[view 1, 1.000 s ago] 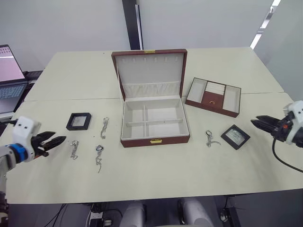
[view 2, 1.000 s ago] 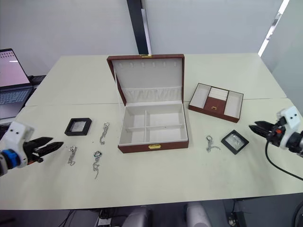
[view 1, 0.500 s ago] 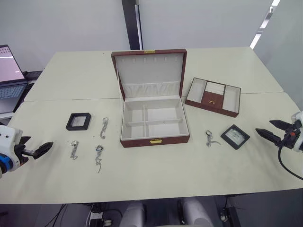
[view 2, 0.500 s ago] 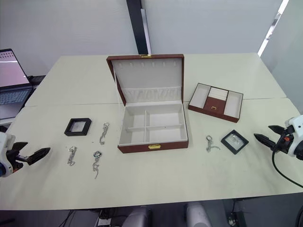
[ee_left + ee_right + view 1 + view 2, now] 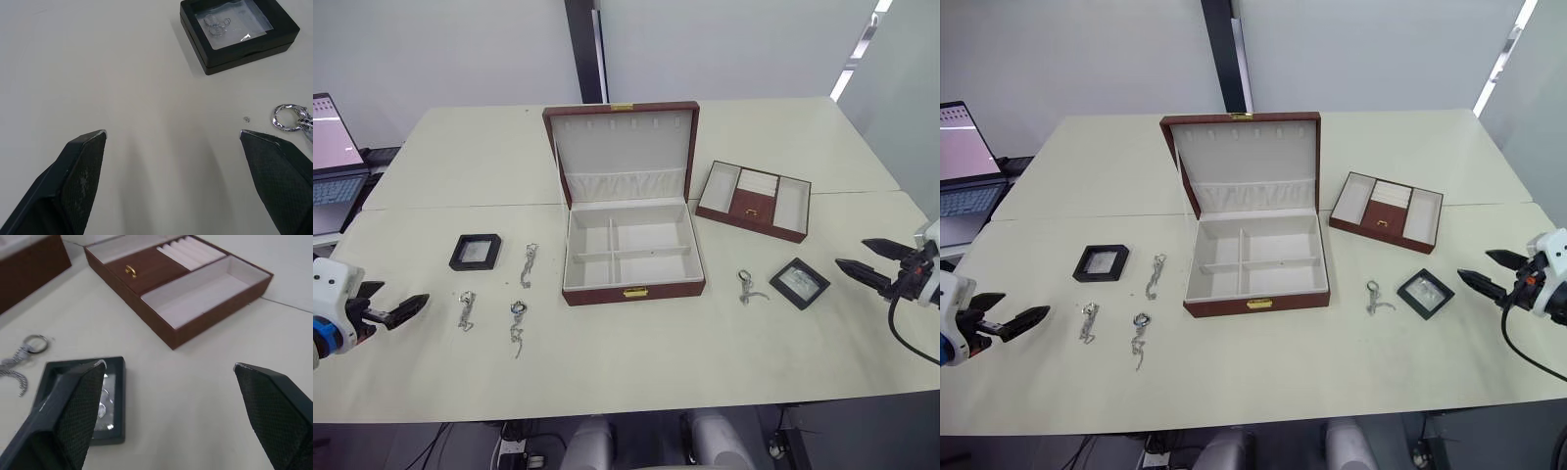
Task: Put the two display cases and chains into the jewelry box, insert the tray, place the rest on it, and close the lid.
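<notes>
Both claws, left (image 5: 399, 311) and right (image 5: 869, 264), hang spread wide and empty at the near edges of the pale matte bench (image 5: 636, 377). Four thin silver chains with ring clasps lie loose: three (image 5: 466, 309) (image 5: 517, 322) (image 5: 529, 263) left of the box, one (image 5: 748, 287) right of it. The two flat square black-framed display cases with glassy windows sit at far left (image 5: 476, 251) and near right (image 5: 799, 283). Mid-bench is one reddish-brown wood-grain jewelry box (image 5: 633, 289) with cream compartments, its hinged lid (image 5: 623, 152) standing up, and the shallow three-section brown tray (image 5: 755, 200) just right of it.
</notes>
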`<state>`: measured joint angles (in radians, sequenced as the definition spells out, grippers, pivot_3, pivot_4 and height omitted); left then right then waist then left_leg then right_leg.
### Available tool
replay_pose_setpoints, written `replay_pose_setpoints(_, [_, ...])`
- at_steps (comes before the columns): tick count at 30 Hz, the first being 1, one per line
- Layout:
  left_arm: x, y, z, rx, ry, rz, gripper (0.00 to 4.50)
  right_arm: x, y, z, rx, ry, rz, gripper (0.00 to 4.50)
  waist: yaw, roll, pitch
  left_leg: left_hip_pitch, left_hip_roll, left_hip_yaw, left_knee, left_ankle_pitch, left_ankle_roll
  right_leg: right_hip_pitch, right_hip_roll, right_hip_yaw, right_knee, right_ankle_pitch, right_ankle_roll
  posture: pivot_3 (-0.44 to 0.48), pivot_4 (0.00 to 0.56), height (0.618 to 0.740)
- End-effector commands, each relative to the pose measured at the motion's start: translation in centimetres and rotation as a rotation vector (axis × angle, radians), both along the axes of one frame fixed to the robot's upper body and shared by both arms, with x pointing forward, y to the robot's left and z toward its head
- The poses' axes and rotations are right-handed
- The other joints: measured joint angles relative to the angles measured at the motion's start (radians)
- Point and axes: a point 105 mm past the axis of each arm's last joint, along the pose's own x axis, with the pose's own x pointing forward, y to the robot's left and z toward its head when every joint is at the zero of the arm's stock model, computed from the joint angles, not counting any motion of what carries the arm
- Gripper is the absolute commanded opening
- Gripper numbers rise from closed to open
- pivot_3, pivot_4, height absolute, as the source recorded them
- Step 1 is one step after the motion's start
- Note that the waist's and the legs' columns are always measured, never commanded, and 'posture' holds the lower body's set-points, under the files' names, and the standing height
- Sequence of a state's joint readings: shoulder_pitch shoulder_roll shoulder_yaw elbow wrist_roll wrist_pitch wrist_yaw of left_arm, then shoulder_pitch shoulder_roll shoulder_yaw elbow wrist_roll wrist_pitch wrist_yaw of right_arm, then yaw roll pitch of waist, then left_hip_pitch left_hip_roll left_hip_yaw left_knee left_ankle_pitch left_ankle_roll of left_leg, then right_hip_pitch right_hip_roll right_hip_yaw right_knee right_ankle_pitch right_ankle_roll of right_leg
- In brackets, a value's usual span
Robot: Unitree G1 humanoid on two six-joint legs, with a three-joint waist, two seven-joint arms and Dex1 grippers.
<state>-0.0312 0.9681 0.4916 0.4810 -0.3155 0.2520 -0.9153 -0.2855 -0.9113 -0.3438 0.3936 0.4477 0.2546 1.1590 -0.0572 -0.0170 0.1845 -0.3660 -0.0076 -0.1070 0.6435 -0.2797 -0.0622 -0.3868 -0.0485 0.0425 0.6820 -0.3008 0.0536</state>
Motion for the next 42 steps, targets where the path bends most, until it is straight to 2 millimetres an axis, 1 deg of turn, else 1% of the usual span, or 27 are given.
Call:
replay_pose_setpoints(1, [0.2,-0.2,2.1,0.028,-0.026,-0.040,4.50,-0.5,1.4,3.2,0.021,-0.086,0.081,4.46,0.002,0.000,0.000,0.000,0.000,0.000,0.000,0.000,0.000,0.000,0.000,0.000,0.000,0.000,0.000,0.000,0.150,0.740])
replay_pose_setpoints(3, [0.0,-0.5,1.9,0.025,0.008,-0.066,4.50,-0.8,2.9,4.2,0.030,-0.103,0.144,4.46,0.002,0.000,0.000,0.000,0.000,0.000,0.000,0.000,0.000,0.000,0.000,0.000,0.000,0.000,0.000,0.000,0.150,0.740])
replay_pose_setpoints(5, [-0.1,-0.8,1.7,0.033,0.044,-0.093,4.50,-1.3,4.9,5.2,0.033,-0.114,0.228,4.46,0.002,0.000,0.000,0.000,0.000,0.000,0.000,0.000,0.000,0.000,0.000,0.000,0.000,0.000,0.000,0.000,0.150,0.740])
replay_pose_setpoints(8, [-0.2,-1.5,1.4,0.046,0.086,-0.135,4.50,-2.3,8.2,6.6,0.054,-0.137,0.358,4.46,0.003,0.000,0.000,0.000,0.000,-0.001,0.000,0.000,0.000,0.000,0.000,0.000,0.000,0.000,0.000,0.000,0.150,0.740])
replay_pose_setpoints(9, [-0.2,-1.8,1.3,0.048,0.103,-0.155,4.50,-2.8,9.6,7.0,0.067,-0.141,0.415,4.46,0.002,0.000,0.000,0.000,0.000,-0.001,0.000,0.000,0.000,0.000,0.000,0.000,0.000,0.000,0.000,0.000,0.150,0.740])
replay_pose_setpoints(10, [-0.3,-2.1,1.1,0.053,0.122,-0.177,4.50,-3.4,10.8,7.3,0.075,-0.138,0.468,4.46,0.002,0.000,0.000,0.000,0.001,-0.001,0.000,0.000,0.000,0.000,0.000,0.000,0.000,0.000,0.000,0.000,0.150,0.740])
replay_pose_setpoints(13, [-0.3,-2.8,1.3,0.061,0.148,-0.226,4.50,-4.8,13.7,7.7,0.075,-0.133,0.588,4.46,0.003,0.000,0.000,0.000,0.001,-0.001,0.000,0.000,0.000,0.000,0.000,-0.001,0.000,0.000,0.000,0.000,0.150,0.740])
replay_pose_setpoints(16, [-0.5,-3.6,1.4,0.058,0.163,-0.270,4.50,-5.7,15.9,7.9,0.054,-0.145,0.672,4.46,0.004,0.000,0.000,-0.001,0.001,-0.001,0.000,0.000,0.000,0.000,0.000,-0.001,0.000,0.000,0.000,0.000,0.150,0.740])
replay_pose_setpoints(18, [-0.6,-4.0,1.4,0.043,0.149,-0.276,4.50,-5.9,17.0,8.2,0.035,-0.172,0.701,4.46,0.005,0.000,0.000,-0.001,0.001,-0.001,0.000,0.000,0.000,0.000,-0.001,-0.001,0.000,0.000,0.000,0.000,0.150,0.740])
replay_pose_setpoints(20, [-0.5,-4.5,1.5,0.002,0.107,-0.258,4.50,-6.1,17.7,8.7,0.033,-0.197,0.722,4.46,0.005,0.000,0.000,-0.001,0.001,-0.001,0.000,0.000,0.000,0.000,-0.001,-0.001,-0.001,0.000,0.000,0.000,0.150,0.740])
replay_pose_setpoints(25, [-0.5,-6.7,0.4,-0.083,-0.002,-0.191,4.50,-6.4,19.3,9.3,0.033,-0.246,0.764,4.46,0.008,0.000,0.000,-0.001,0.002,-0.001,0.000,0.000,0.000,0.000,-0.002,-0.001,-0.001,0.000,0.000,0.000,0.150,0.740])
replay_pose_setpoints(29, [-0.8,-8.0,-1.6,-0.133,-0.063,-0.109,4.50,-6.3,19.9,9.2,0.037,-0.245,0.783,4.46,0.011,-0.001,0.000,-0.001,0.002,-0.001,0.001,0.000,0.000,0.000,-0.004,-0.001,-0.001,0.000,0.000,0.000,0.150,0.740])
replay_pose_setpoints(31, [-0.9,-8.2,-2.1,-0.119,-0.103,-0.063,4.50,-6.1,19.9,9.0,0.033,-0.240,0.784,4.46,0.016,-0.001,0.000,-0.001,0.002,-0.001,0.001,0.000,0.000,0.000,-0.004,-0.001,-0.001,0.000,0.000,0.000,0.150,0.740])
replay_pose_setpoints(36, [-0.3,-8.3,-2.7,-0.122,-0.206,0.042,4.50,-5.7,19.8,8.7,0.009,-0.230,0.795,4.46,0.026,-0.002,0.000,-0.001,0.001,-0.001,0.001,0.000,0.000,0.000,-0.004,-0.001,-0.001,0.000,0.000,0.000,0.150,0.740])
replay_pose_setpoints(39, [-0.2,-8.5,-3.3,-0.143,-0.219,0.073,4.50,-5.6,20.0,8.9,0.008,-0.236,0.807,4.46,0.026,-0.002,-0.001,-0.001,0.001,-0.001,0.001,0.000,0.000,0.000,-0.005,-0.001,-0.001,0.000,0.000,0.000,0.150,0.740])
replay_pose_setpoints(42, [-0.4,-9.1,-4.2,-0.166,-0.192,0.074,4.50,-5.5,20.0,8.8,0.002,-0.231,0.813,4.46,0.026,-0.002,-0.001,-0.001,0.001,-0.001,0.001,0.000,0.000,0.000,-0.004,-0.001,-0.001,0.000,0.000,0.000,0.150,0.740])
